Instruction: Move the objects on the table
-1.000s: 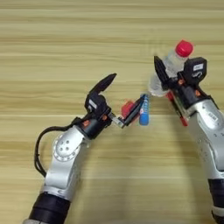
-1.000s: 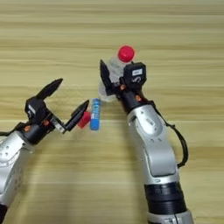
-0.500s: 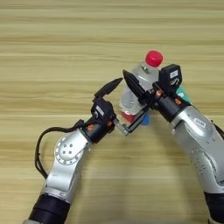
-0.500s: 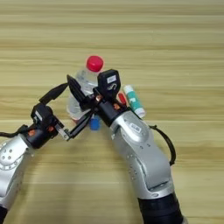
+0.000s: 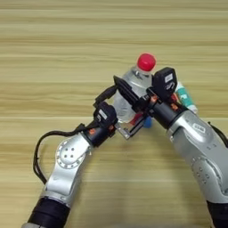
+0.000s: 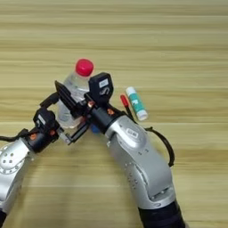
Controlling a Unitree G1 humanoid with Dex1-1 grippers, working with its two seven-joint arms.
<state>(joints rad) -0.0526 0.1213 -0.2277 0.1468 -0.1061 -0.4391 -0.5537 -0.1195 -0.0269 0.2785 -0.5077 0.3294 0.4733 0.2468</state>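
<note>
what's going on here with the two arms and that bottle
Both arms meet at the middle of the wooden table. The right tool is shut on the clear bottle with the red cap, carrying it tilted. The left tool sits right beside it, at the bottle's base, over a small blue tube. A white-and-green tube and a thin red pen lie on the table to the right.

One bottle (image 6: 73, 91), two tubes (image 6: 136, 103), one pen (image 6: 124, 101)
</note>
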